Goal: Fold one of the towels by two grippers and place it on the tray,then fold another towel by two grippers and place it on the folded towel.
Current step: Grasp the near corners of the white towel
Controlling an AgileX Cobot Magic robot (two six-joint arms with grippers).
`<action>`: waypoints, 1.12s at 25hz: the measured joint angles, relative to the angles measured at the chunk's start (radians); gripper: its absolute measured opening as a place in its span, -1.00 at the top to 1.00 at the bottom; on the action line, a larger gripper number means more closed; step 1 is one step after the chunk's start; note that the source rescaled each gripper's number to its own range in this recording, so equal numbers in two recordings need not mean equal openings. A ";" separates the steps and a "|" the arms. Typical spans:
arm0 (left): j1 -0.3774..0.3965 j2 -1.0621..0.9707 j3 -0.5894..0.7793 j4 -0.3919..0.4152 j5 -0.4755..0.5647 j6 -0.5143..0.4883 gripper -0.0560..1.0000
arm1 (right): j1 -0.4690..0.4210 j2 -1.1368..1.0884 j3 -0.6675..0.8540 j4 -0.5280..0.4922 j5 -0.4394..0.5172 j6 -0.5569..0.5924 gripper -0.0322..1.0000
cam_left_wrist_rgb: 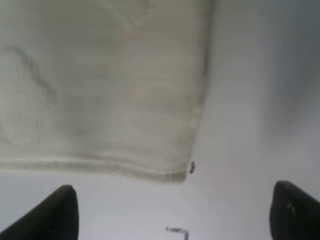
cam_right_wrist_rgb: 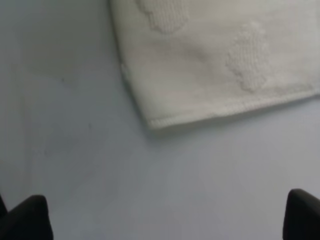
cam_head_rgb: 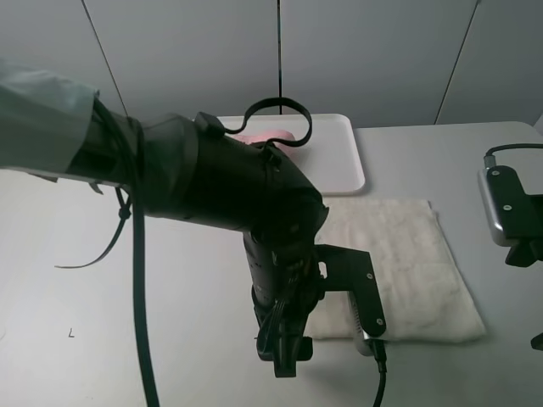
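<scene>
Evidently soft, limp white towel (cam_head_rgb: 407,254); best pinched at 2 near corners. Left gripper (cam_left_wrist_rgb: 172,212), right gripper (cam_right_wrist_rgb: 164,216) spread, empty.

a pale grey table (cam_head_rgb: 127,339) carries a cream towel (cam_head_rgb: 407,263) lying flat on its right half, and a white tray (cam_head_rgb: 344,153) at the far edge, just beside the towel's far side.

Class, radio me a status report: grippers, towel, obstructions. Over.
Left gripper open, right gripper open, each facing a corner of the cream rectangular terry towel. Towel flat, ungrasped. Pink cloth on white tray. No obstruction seen.
</scene>
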 joint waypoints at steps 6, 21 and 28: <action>-0.014 0.035 -0.001 -0.001 0.000 -0.027 -0.96 | 0.000 0.045 0.007 -0.003 -0.017 -0.035 -1.00; -0.014 0.044 -0.001 -0.001 -0.055 -0.050 -0.96 | 0.078 0.122 0.008 -0.010 -0.075 -0.084 -1.00; -0.014 0.044 -0.002 -0.001 -0.049 -0.050 -0.96 | 0.078 0.210 0.009 -0.011 -0.093 -0.084 -1.00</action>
